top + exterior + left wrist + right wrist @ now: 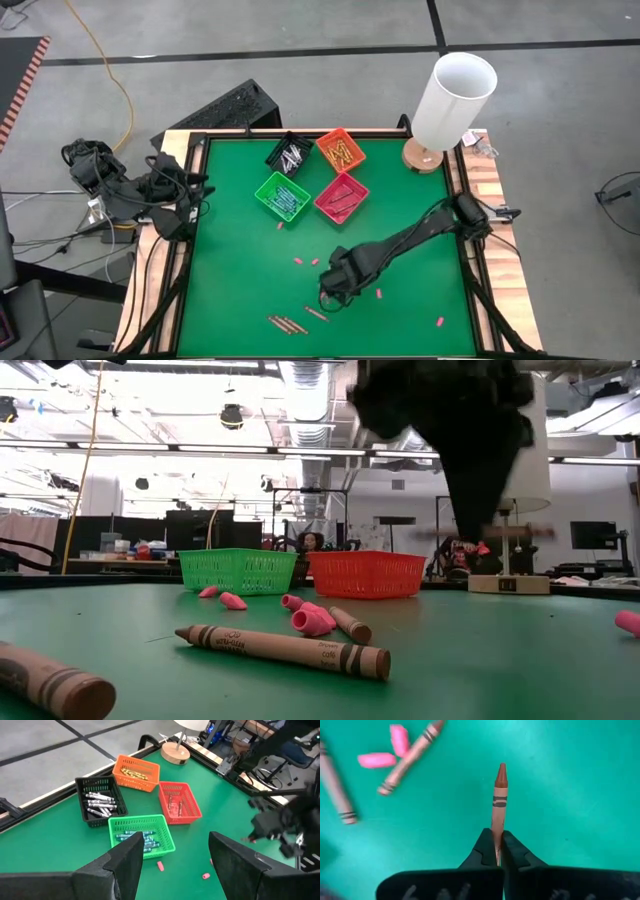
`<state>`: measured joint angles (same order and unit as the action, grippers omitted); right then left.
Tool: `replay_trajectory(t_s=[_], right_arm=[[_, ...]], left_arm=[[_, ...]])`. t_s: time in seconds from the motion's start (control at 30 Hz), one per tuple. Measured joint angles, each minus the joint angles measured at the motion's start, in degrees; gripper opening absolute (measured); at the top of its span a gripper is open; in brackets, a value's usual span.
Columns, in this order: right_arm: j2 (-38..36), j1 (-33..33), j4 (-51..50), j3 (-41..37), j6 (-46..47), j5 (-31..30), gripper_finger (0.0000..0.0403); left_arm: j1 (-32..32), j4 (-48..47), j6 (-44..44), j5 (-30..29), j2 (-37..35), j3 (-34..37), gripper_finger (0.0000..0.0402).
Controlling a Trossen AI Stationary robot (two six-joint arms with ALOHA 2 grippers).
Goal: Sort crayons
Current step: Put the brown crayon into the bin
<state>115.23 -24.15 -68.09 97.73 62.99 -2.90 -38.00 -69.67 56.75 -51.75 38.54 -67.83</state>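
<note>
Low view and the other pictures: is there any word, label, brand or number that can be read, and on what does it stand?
None can be read with certainty.
Brown crayon lying in the foreground of the low view: dark print on its wrapper, too small and blurred to quote.
Crayon held in the right gripper: only dark bands show, no lettering.
Lamp base: a small dark mark, unreadable.
Baskets and table: no text.
</note>
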Motion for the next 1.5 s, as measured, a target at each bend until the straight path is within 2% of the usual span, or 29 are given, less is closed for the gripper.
replay_trajectory(t_s=[0.33, 0.6, 0.77, 0.9, 1.1, 1.27, 1.5], right_arm=[[-13.2, 9.3, -7.0, 0.1, -14.0, -9.8, 0.0], [-19.5, 20.8, -8.4, 0.1, -37.4, -12.5, 0.0], [-19.6, 28.4, -8.2, 0.1, -53.8, -12.5, 0.0], [-18.4, 34.4, -6.7, 0.2, -65.1, -12.4, 0.0], [-16.4, 42.0, -3.1, 0.2, -76.3, -11.4, 0.0], [-15.4, 45.8, 1.7, -1.1, -83.1, -6.1, 0.0], [-15.5, 46.5, 4.9, -7.0, -89.2, -6.0, 0.0]], left_arm=[[0.0, 0.1, 1.6, 0.5, 0.0, 0.0, 0.0213], [0.0, 0.1, 5.7, 0.7, 0.0, 0.0, 0.0213], [0.0, 0.1, 6.7, 4.7, 0.0, 0.0, 0.0213], [0.0, -0.1, 7.2, 12.0, 0.0, 0.0, 0.0213], [0.0, -3.4, 8.1, 24.3, 0.0, 0.0, 0.0213], [0.0, -7.3, 11.7, 23.2, -0.6, 0.0, 0.0213], [0.0, -13.2, 17.7, 22.7, -4.6, 0.0, 0.0213]])
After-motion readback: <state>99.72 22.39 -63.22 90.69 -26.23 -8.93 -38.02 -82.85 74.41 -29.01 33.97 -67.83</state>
